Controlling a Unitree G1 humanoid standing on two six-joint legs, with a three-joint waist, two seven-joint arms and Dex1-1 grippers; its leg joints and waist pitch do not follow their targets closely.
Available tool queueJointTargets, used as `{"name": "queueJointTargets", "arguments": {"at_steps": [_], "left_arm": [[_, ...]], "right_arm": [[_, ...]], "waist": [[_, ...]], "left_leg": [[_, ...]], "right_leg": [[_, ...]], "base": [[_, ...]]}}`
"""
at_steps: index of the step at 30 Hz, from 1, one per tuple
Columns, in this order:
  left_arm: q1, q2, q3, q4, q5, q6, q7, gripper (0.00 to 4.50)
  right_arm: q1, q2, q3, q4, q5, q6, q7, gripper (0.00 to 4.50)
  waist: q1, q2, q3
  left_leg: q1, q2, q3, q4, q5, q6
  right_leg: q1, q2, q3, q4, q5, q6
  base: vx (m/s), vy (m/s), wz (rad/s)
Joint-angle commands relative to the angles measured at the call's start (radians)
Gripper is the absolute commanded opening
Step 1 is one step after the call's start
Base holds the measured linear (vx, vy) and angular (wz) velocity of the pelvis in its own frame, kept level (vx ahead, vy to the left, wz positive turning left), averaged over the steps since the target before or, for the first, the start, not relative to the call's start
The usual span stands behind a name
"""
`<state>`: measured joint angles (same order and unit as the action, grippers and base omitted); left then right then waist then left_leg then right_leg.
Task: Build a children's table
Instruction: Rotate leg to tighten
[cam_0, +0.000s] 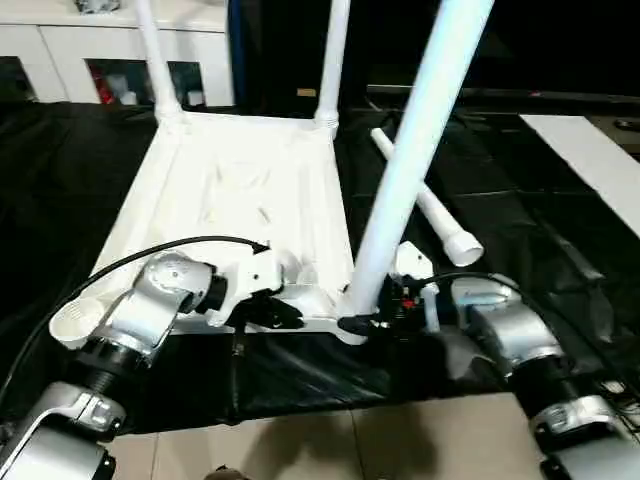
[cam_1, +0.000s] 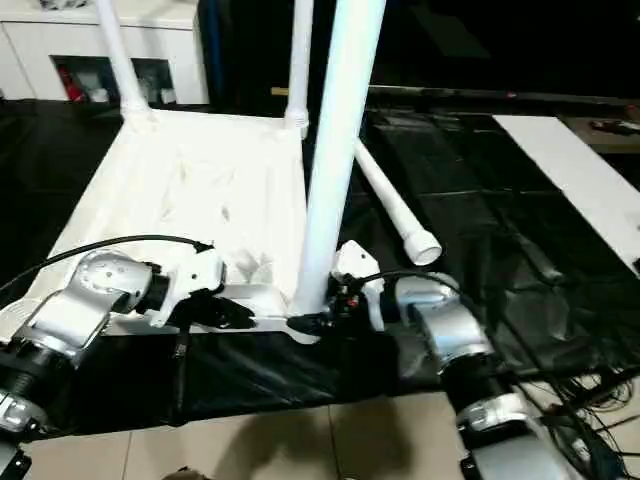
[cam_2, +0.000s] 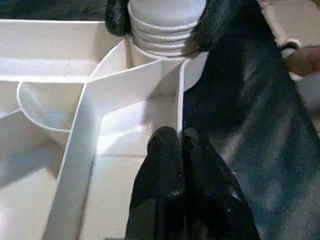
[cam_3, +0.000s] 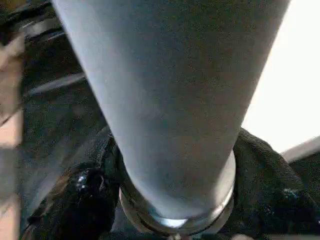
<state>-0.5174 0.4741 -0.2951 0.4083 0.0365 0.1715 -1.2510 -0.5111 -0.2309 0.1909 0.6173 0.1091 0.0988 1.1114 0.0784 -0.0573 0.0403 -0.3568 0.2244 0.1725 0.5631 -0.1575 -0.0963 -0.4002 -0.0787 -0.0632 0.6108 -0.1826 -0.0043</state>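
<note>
Tabletop (cam_0: 240, 190) lies upside down on the black-covered desk (cam_0: 560, 240), ribbed underside up, in the left eye view; two legs already stand in its far corner sockets, and a third leg (cam_0: 420, 130) rises steeply from the near right corner socket, leaning a little to the right, its long axis close to upright. The right gripper (cam_0: 352, 322) is at this leg's foot, its black fingers on either side of the tube just above the socket, so the right arm is plainly the nearer one for pressing or twisting the leg home. The left gripper (cam_0: 275, 312) rests on the tabletop's near rim, just left of that same corner. Both eye views show the fourth leg (cam_1: 392, 208), lying loose on the desk to the right of the tabletop, its socket end toward the near side; the near left socket looks unfilled. From the left wrist, the fingers (cam_2: 167, 170) are clenched together, pinching a thin upright rim wall, with the ribbed leg foot seated in its socket beyond. From the right wrist, the tube towers overhead with a finger (cam_3: 75, 195) on each side; I judge them closing round it, grasp not yet firm.
</note>
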Motion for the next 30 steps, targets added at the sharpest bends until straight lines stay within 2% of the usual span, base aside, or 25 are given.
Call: {"name": "queueJointTargets", "arguments": {"at_steps": [1,2,3,4,5,6,7,9,10,11,13,14,17,23,25,26,27,28,29,30], "left_arm": [[0.017,-0.053,-0.011,-0.023,0.003,0.056,0.088,0.00],[0.025,-0.064,-0.004,-0.037,0.003,0.076,0.113,0.00],[0.034,-0.077,0.004,-0.051,0.006,0.097,0.145,0.00],[0.039,-0.086,0.007,-0.060,0.010,0.110,0.166,0.00],[0.064,-0.123,0.020,-0.105,0.023,0.170,0.242,0.00],[0.067,-0.130,0.023,-0.113,0.023,0.181,0.254,0.00],[0.090,-0.169,0.040,-0.157,0.024,0.242,0.316,0.00],[0.112,-0.202,0.052,-0.199,0.034,0.291,0.369,0.00],[0.121,-0.219,0.055,-0.224,0.034,0.317,0.391,0.00],[0.125,-0.241,0.061,-0.245,0.032,0.346,0.421,0.00],[0.124,-0.251,0.064,-0.248,0.032,0.355,0.435,0.00],[0.118,-0.261,0.058,-0.239,0.035,0.354,0.455,0.00],[0.107,-0.260,0.049,-0.213,0.050,0.338,0.476,0.00],[0.097,-0.261,0.056,-0.213,0.066,0.364,0.512,0.00],[0.088,-0.261,0.062,-0.192,0.073,0.355,0.532,0.00],[0.084,-0.261,0.064,-0.181,0.076,0.349,0.543,0.00],[0.077,-0.262,0.068,-0.165,0.081,0.342,0.559,0.00],[0.062,-0.263,0.078,-0.134,0.092,0.329,0.592,0.00],[0.054,-0.265,0.086,-0.119,0.095,0.327,0.609,0.00],[0.044,-0.267,0.095,-0.102,0.100,0.323,0.632,0.00]], "right_arm": [[-0.012,0.068,-0.001,0.037,-0.011,0.003,-0.147,2.74],[-0.017,0.084,-0.016,0.055,-0.018,0.001,-0.207,2.74],[-0.023,0.101,-0.032,0.075,-0.023,0.004,-0.270,2.73],[-0.026,0.109,-0.042,0.086,-0.027,0.009,-0.306,2.73],[-0.035,0.151,-0.078,0.121,-0.022,0.020,-0.421,2.73],[-0.036,0.158,-0.082,0.127,-0.021,0.020,-0.436,2.73],[-0.045,0.197,-0.109,0.157,-0.014,0.026,-0.522,2.72],[-0.057,0.235,-0.137,0.185,-0.004,0.034,-0.606,2.72],[-0.068,0.253,-0.145,0.200,-0.004,0.035,-0.640,2.72],[-0.084,0.272,-0.150,0.219,-0.008,0.030,-0.675,2.72],[-0.092,0.279,-0.152,0.228,-0.009,0.026,-0.687,2.72],[-0.106,0.295,-0.161,0.243,-0.005,0.010,-0.702,3.28],[-0.123,0.301,-0.173,0.258,0.001,-0.003,-0.722,3.48],[-0.137,0.276,-0.181,0.260,-0.021,-0.042,-0.744,4.06],[-0.124,0.248,-0.164,0.230,-0.041,-0.056,-0.737,4.06],[-0.117,0.237,-0.158,0.219,-0.049,-0.061,-0.729,4.06],[-0.098,0.221,-0.147,0.187,-0.058,-0.056,-0.712,4.06],[-0.052,0.190,-0.127,0.106,-0.074,-0.040,-0.685,4.06],[-0.026,0.173,-0.119,0.060,-0.076,-0.027,-0.669,4.06],[0.004,0.154,-0.114,0.008,-0.075,-0.007,-0.655,4.06]], "waist": [[-0.010,0.016,-0.041],[-0.012,0.022,-0.042],[-0.022,0.018,-0.042],[-0.030,0.024,-0.039],[-0.033,0.026,-0.038],[-0.043,0.019,-0.038],[-0.044,0.022,-0.041],[-0.053,0.023,-0.038],[-0.057,0.027,-0.037],[-0.062,0.028,-0.038],[-0.065,0.028,-0.038],[-0.066,0.026,-0.036],[-0.071,0.025,-0.036],[-0.065,0.028,-0.039],[-0.058,0.027,-0.040],[-0.056,0.022,-0.041],[-0.047,0.021,-0.041],[-0.043,0.016,-0.042],[-0.037,0.017,-0.042],[-0.037,0.010,-0.044]], "left_leg": [[0.009,0.002,-0.004,-0.070,-0.403,-0.043],[0.012,0.003,-0.007,-0.071,-0.414,-0.051],[0.009,0.002,-0.012,-0.072,-0.425,-0.053],[0.008,0.000,-0.015,-0.073,-0.448,-0.054],[0.011,0.001,-0.018,-0.073,-0.461,-0.055],[0.012,0.000,-0.017,-0.071,-0.469,-0.052],[0.015,0.001,-0.019,-0.069,-0.470,-0.053],[0.010,-0.001,-0.019,-0.070,-0.477,-0.046],[0.013,-0.002,-0.021,-0.070,-0.491,-0.044],[0.011,-0.002,-0.025,-0.072,-0.504,-0.044],[0.016,-0.004,-0.025,-0.071,-0.525,-0.037],[0.020,-0.006,-0.023,-0.068,-0.538,-0.031],[0.017,-0.007,-0.025,-0.070,-0.544,-0.024],[0.016,-0.003,-0.020,-0.072,-0.512,-0.021],[0.013,-0.004,-0.016,-0.073,-0.486,-0.018],[0.012,-0.004,-0.015,-0.073,-0.477,-0.015],[0.012,-0.004,-0.012,-0.073,-0.456,-0.010],[0.012,-0.004,-0.010,-0.072,-0.442,-0.006],[0.012,-0.003,-0.008,-0.073,-0.426,-0.002],[0.003,-0.004,-0.009,-0.073,-0.399,0.004]], "right_leg": [[0.032,-0.054,0.033,-0.095,-0.466,-0.139],[0.031,-0.057,0.032,-0.098,-0.502,-0.128],[0.033,-0.057,0.029,-0.102,-0.540,-0.109],[0.031,-0.055,0.025,-0.109,-0.571,-0.096],[0.029,-0.055,0.023,-0.110,-0.579,-0.092],[0.026,-0.053,0.021,-0.115,-0.584,-0.093],[0.025,-0.055,0.022,-0.112,-0.579,-0.098],[0.025,-0.052,0.019,-0.115,-0.582,-0.096],[0.022,-0.050,0.015,-0.120,-0.586,-0.091],[0.024,-0.048,0.012,-0.120,-0.573,-0.090],[0.019,-0.044,0.011,-0.125,-0.552,-0.092],[0.013,-0.043,0.011,-0.130,-0.555,-0.092],[0.015,-0.044,0.012,-0.130,-0.556,-0.089],[0.015,-0.044,0.024,-0.119,-0.463,-0.124],[0.018,-0.042,0.027,-0.114,-0.422,-0.133],[0.019,-0.042,0.028,-0.113,-0.415,-0.133],[0.020,-0.042,0.030,-0.112,-0.405,-0.130],[0.021,-0.041,0.031,-0.113,-0.396,-0.127],[0.022,-0.042,0.034,-0.112,-0.379,-0.125],[0.031,-0.041,0.034,-0.107,-0.365,-0.118]], "base": [[0.000,0.000,0.00],[0.000,0.000,0.00],[-0.051,0.003,-0.14],[-0.051,0.003,-0.14],[0.000,0.000,0.00],[0.000,0.000,0.00],[0.000,0.000,0.00],[0.000,0.000,0.00],[0.000,0.000,0.00],[0.000,0.000,0.00],[0.000,0.000,0.00],[0.000,0.000,0.00],[0.000,0.000,0.00],[0.000,0.000,0.00],[0.000,0.000,0.00],[0.000,0.000,0.00],[0.000,0.000,0.00],[0.000,0.000,0.00],[0.000,0.000,0.00],[0.000,0.000,0.00]]}}
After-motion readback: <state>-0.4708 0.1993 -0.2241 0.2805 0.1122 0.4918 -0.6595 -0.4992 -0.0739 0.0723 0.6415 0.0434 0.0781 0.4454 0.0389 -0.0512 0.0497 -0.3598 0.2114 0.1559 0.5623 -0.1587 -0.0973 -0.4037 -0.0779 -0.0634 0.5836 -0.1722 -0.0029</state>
